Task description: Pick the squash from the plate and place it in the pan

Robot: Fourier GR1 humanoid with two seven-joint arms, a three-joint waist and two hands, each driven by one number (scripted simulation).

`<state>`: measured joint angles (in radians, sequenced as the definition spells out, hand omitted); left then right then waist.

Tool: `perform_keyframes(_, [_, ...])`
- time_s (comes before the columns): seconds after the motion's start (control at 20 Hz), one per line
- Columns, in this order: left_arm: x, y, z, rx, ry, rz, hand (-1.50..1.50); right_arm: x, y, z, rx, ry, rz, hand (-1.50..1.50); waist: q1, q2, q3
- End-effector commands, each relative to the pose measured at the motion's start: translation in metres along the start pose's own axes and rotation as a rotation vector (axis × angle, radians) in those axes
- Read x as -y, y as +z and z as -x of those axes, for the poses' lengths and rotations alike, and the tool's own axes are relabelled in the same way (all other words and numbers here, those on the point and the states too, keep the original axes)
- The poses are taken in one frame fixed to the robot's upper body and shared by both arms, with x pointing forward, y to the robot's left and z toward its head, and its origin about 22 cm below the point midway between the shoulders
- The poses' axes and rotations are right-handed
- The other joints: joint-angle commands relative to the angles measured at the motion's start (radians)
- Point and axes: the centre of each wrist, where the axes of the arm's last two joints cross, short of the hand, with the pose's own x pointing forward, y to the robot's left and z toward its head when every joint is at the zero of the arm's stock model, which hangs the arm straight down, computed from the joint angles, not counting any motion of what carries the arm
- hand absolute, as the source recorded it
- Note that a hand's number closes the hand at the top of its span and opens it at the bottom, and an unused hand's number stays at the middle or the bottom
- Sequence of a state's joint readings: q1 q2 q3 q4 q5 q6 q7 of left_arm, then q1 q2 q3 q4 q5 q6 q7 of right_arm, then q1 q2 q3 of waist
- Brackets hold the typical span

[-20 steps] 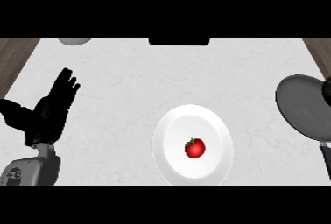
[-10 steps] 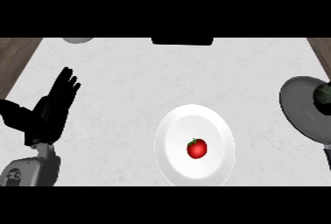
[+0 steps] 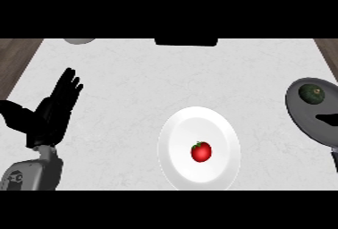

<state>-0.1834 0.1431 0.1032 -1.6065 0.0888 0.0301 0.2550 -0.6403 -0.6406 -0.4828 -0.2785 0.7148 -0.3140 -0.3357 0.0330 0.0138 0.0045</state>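
A dark green squash (image 3: 312,93) lies in the grey pan (image 3: 305,117) at the right edge, near the pan's far rim. The white plate (image 3: 198,129) sits in the middle of the counter with a small red tomato (image 3: 200,151) on it. A small black shape (image 3: 329,119) reaches over the pan from the right edge. It looks like part of my right hand, apart from the squash. My left hand (image 3: 51,112) rests open at the left, fingers up, holding nothing.
The pan's dark handle (image 3: 334,157) runs down along the right edge. A grey round object (image 3: 79,40) and a black object (image 3: 185,41) sit at the counter's far edge. Wooden floor shows past both far corners.
The squash has moved left from the right edge into the pan. The left hand, plate and tomato have not moved.
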Motion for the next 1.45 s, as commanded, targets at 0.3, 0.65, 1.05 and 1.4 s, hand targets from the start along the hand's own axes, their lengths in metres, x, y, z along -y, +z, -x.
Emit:
perform_keyframes(0.3, [-0.008, 0.000, 0.015, -0.016, 0.003, -0.040, 0.00, 0.054, 0.005, 0.042, 0.061, -0.480, 0.152, -1.50, -0.031, -0.005, 0.000])
perform_keyframes(0.65, [-0.015, 0.008, 0.002, -0.014, -0.004, -0.058, 0.00, 0.095, 0.055, 0.121, 0.081, -0.690, 0.154, -1.50, -0.036, -0.013, -0.001])
perform_keyframes(1.05, [-0.011, 0.006, 0.008, -0.019, 0.001, -0.017, 0.00, 0.115, 0.099, 0.166, 0.157, -0.758, 0.079, -1.50, -0.029, -0.012, -0.002])
perform_keyframes(1.4, [-0.003, 0.006, -0.006, -0.016, 0.014, -0.036, 0.00, 0.122, 0.123, 0.185, 0.125, -0.714, 0.091, -1.50, -0.030, -0.013, -0.002])
